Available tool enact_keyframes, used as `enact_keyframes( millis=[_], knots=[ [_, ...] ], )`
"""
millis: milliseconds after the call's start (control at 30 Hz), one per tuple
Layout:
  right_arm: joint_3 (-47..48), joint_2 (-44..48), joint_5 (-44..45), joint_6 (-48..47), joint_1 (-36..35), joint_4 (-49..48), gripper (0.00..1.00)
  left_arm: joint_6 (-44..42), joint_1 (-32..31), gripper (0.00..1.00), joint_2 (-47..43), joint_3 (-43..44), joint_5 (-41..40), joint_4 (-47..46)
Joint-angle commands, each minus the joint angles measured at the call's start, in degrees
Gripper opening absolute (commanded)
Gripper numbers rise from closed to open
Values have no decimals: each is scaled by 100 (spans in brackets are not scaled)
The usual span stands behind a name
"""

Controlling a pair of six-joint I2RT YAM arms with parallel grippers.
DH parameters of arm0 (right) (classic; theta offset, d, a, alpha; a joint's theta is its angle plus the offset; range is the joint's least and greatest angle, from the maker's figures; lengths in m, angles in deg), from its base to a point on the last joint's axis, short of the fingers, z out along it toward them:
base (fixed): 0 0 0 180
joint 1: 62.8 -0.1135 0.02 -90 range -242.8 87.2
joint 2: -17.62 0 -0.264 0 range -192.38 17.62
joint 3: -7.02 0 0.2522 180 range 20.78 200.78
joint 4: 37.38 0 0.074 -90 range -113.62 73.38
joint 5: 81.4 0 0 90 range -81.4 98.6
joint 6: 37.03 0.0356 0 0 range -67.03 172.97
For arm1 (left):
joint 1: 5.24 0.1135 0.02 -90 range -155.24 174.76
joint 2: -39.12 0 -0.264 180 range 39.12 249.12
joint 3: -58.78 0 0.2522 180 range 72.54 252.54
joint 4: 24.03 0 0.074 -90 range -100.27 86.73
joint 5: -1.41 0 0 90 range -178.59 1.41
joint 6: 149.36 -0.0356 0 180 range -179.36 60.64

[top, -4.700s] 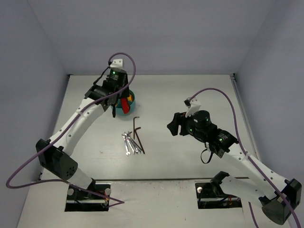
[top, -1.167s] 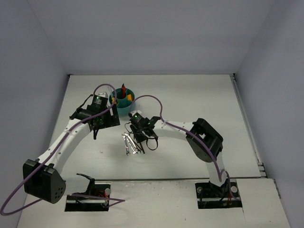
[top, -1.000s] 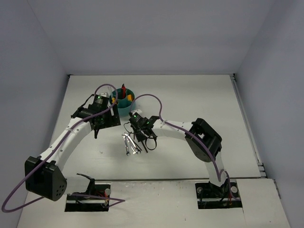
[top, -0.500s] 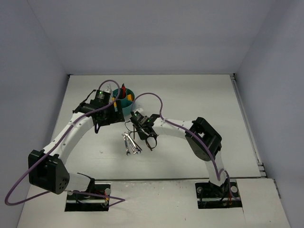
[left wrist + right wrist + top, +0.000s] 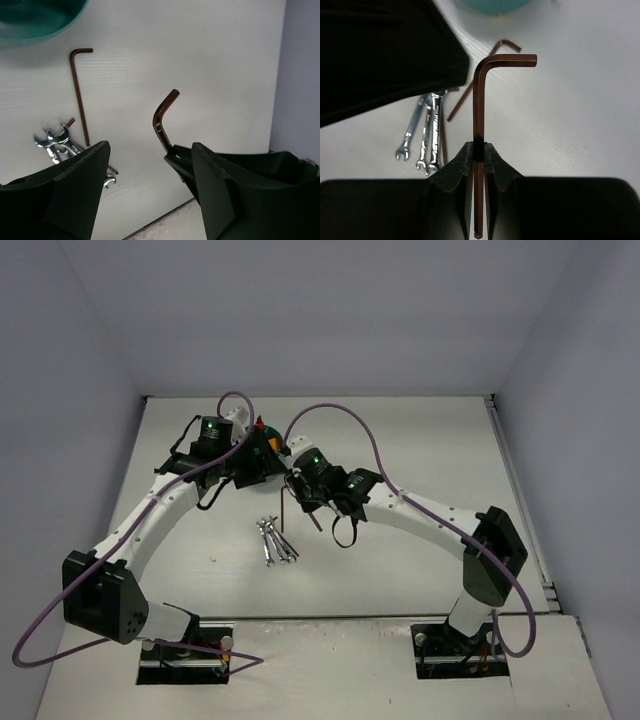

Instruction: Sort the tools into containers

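Note:
My right gripper (image 5: pixel 478 150) is shut on the long shaft of a dark L-shaped hex key (image 5: pixel 479 100), which hangs above the table with its short leg at the far end. In the top view this gripper (image 5: pixel 305 502) is just below the teal container, which my left arm mostly hides there. My left gripper (image 5: pixel 150 185) is open, with nothing between its jaws; its view looks down on the held hex key (image 5: pixel 162 120) and the container's rim (image 5: pixel 35 22). A second hex key (image 5: pixel 80 95) lies flat on the table. Three silver wrenches (image 5: pixel 425 130) lie side by side.
The wrenches (image 5: pixel 275 543) and the lying hex key (image 5: pixel 285 502) sit mid-table, in front of the two grippers. My left gripper (image 5: pixel 262 465) and its arm (image 5: pixel 380 50) hang close to my right gripper. Grey walls close off three sides.
My right gripper has risen from the pile with the hex key and moved toward the container. My left arm has swung right over the container, its jaws wider.

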Motion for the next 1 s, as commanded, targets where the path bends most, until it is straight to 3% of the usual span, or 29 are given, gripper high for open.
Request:
enact_keyframes(
  millis=[0,200,600,667,933,967],
  knots=[
    [-121,615,-407,-250,46,-744,0,308,-39,62,135,548,622,-789],
    [-182,797,-680,-259,46,-965,0,244,-95,59,320,730,831,-818],
    [-256,957,-721,-168,78,-1232,0,273,-176,44,487,702,895,-783],
    [-295,990,-721,-137,98,-1274,0,296,-184,39,492,682,903,-783],
    [-423,1064,-738,-12,144,-1410,0,284,-185,0,435,669,931,-857],
    [-446,1079,-738,-4,151,-1425,0,314,-185,0,405,646,940,-881]
  ],
)
